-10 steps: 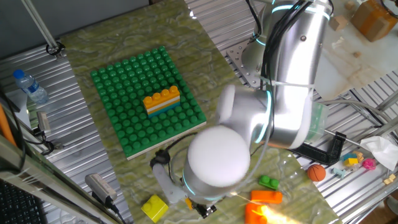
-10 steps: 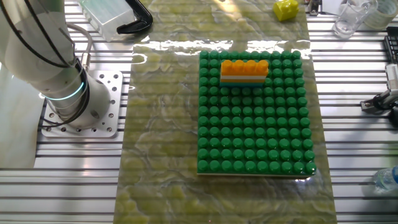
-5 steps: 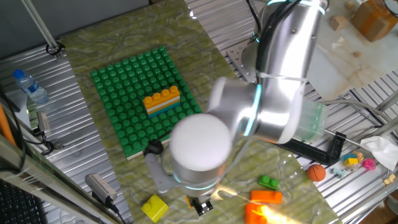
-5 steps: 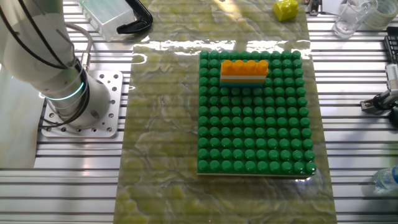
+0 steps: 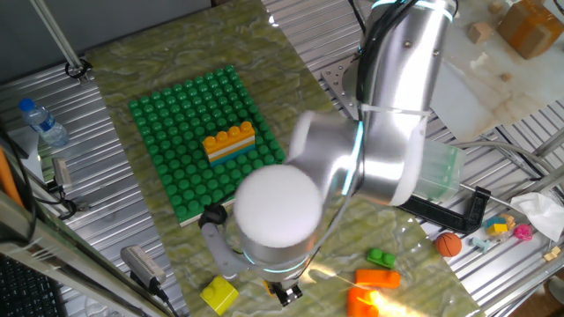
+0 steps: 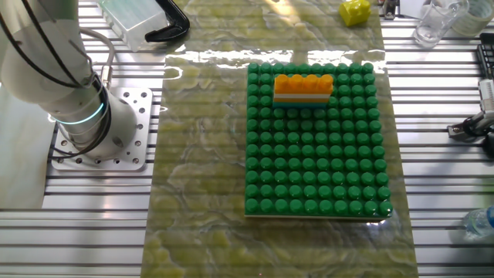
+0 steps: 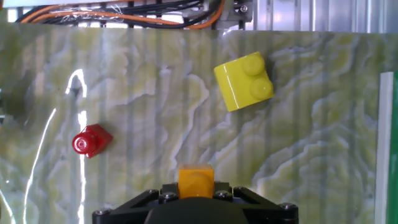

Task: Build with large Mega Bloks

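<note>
On the big green studded board (image 5: pixel 208 145) stands a small stack of blocks (image 5: pixel 229 143): an orange bar with four studs on top, then a white layer and a blue-green layer under it. In the other fixed view the stack (image 6: pixel 303 88) sits close to the far edge of the board (image 6: pixel 316 208), a bit left of the middle. The board lies on a yellow-green marbled mat (image 6: pixel 201 154). Off the board, a short yellow block (image 7: pixel 244 81) with two studs lies tilted on the mat; one fixed view shows it (image 5: pixel 218 294) near the front edge, and the other fixed view shows it (image 6: pixel 354 12) at the far end. A small red piece (image 7: pixel 91 140) lies on the mat too, well apart from the yellow block. A green block (image 5: pixel 381 258) and an orange block (image 5: pixel 377 278) lie near each other at the front right of the mat. The gripper (image 5: pixel 282 290) hangs well above the mat near the yellow block, mostly hidden under the big white arm (image 5: pixel 352 167). In the hand view a yellow-orange block (image 7: pixel 196 181) shows right at the front of the hand, and the hand seems to be holding it, but the fingers are not seen. A water bottle (image 5: pixel 42 122) lies on the metal table (image 5: pixel 97 238), and a little orange ball (image 5: pixel 448 243) sits at the right.
</note>
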Robot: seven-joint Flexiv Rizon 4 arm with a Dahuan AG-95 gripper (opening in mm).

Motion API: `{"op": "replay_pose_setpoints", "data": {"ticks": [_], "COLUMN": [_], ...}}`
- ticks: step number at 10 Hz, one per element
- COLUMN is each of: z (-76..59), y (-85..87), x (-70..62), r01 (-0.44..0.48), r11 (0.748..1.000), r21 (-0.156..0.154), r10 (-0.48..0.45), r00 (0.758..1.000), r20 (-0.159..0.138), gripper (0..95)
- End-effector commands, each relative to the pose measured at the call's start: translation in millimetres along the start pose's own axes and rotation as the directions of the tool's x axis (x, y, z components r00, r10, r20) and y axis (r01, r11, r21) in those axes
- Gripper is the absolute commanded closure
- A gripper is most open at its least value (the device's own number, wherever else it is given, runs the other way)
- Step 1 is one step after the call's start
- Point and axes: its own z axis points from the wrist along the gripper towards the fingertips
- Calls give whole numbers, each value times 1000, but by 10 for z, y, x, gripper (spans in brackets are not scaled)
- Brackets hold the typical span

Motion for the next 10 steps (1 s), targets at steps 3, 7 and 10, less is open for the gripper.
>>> {"op": "replay_pose_setpoints", "data": {"ticks": [3,7,10], "z": [-769,-1268,-1163], "y": [-708,-1309,-1605], "x": [208,331,333], "r01": [3,9,-17], "r11": [1000,1000,998], "r21": [-16,12,58], "r10": [-3,-10,17], "r00": [1000,1000,1000], "r20": [21,15,6], "gripper": [950,950,950]}}
